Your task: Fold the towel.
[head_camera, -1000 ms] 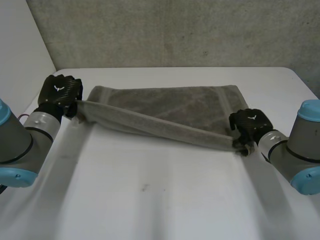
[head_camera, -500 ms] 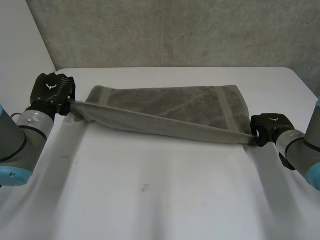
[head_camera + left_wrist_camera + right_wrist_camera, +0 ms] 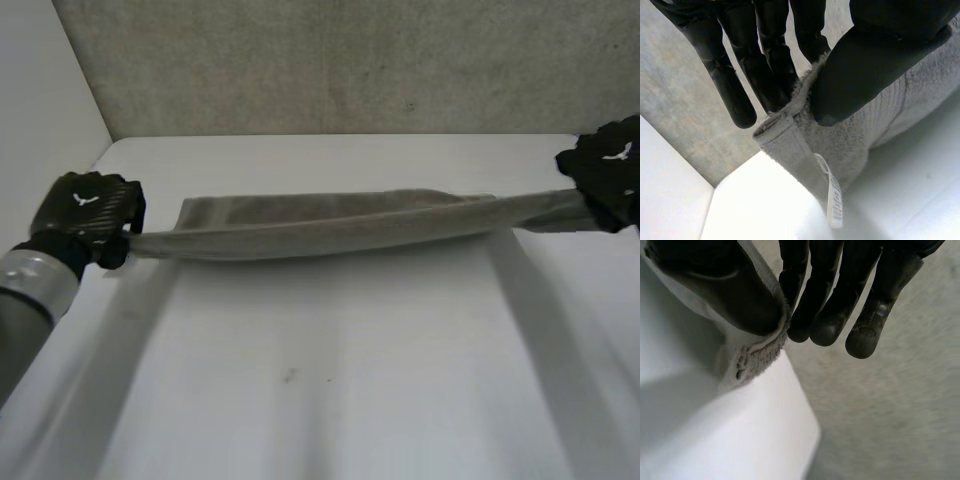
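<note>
A grey towel (image 3: 330,222) hangs stretched in a taut band above the white table (image 3: 330,380), its far part still resting near the table's back. My left hand (image 3: 85,215) pinches the towel's left corner (image 3: 790,135) between thumb and fingers, with a white label hanging below the pinch. My right hand (image 3: 605,170), raised at the far right, pinches the towel's right corner (image 3: 757,352) between thumb and fingers.
A grey concrete wall (image 3: 330,65) rises behind the table. A white panel (image 3: 40,110) stands at the left. The table's right edge (image 3: 615,165) lies under my right hand.
Both hands have moved apart, the right one up and far to the right. The towel's near edge has come off the table and pulled taut.
</note>
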`<state>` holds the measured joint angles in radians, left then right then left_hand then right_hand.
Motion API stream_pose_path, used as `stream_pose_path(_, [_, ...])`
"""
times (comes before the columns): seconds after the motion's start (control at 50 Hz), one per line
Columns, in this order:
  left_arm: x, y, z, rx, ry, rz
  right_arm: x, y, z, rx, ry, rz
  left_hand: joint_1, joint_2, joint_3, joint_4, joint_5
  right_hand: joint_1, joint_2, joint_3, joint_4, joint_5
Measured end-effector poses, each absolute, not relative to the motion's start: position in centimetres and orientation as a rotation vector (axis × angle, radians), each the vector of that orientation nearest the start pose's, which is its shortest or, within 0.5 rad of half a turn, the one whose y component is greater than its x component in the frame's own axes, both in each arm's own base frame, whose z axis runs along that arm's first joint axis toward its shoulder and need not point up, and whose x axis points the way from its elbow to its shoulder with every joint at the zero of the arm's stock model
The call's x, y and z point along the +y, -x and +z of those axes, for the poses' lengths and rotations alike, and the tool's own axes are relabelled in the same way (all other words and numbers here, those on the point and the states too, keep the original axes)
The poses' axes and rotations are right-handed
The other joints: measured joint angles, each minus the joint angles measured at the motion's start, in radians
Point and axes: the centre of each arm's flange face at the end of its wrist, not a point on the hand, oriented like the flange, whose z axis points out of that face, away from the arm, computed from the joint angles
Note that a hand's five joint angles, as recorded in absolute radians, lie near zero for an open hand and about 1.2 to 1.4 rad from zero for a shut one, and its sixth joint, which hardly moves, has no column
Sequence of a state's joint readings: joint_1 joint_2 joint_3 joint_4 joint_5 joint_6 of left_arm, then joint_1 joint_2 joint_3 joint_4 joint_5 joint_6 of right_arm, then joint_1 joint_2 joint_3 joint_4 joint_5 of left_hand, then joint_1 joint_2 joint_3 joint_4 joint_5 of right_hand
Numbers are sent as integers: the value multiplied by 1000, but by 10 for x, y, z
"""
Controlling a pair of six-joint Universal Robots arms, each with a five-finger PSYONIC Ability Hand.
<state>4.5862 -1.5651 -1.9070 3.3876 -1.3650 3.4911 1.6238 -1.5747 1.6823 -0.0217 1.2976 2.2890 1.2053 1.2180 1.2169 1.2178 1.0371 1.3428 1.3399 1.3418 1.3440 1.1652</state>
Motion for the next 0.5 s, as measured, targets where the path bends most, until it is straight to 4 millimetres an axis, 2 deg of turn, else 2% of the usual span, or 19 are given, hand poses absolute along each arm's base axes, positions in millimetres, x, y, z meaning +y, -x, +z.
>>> stream_pose_path(0.1, [-239,179,254,2128,-768,-2189,-267,-160,303,2141,1522,-2395,0,0,0,0,0,0,0,0,0,0])
stream_pose_path(0.18, [-232,179,257,2119,-804,-2215,-266,-157,304,2152,1492,-2346,0,0,0,0,0,0,0,0,0,4])
stream_pose_path(0.22, [-232,180,253,2136,-832,-2214,-270,-157,295,2176,1467,-2266,0,0,0,0,0,0,0,0,0,9])
stream_pose_path(0.32, [-246,184,231,2227,-883,-2153,-292,-160,254,2258,1430,-2015,0,0,0,0,0,0,0,0,0,9])
stream_pose_path(0.44, [-281,192,194,2316,-937,-2047,-323,-165,206,2324,1422,-1812,0,0,0,0,0,0,0,0,0,9])
stream_pose_path(0.5, [-297,198,181,2327,-957,-2015,-336,-168,193,2326,1422,-1784,0,0,0,0,0,0,0,0,0,9])
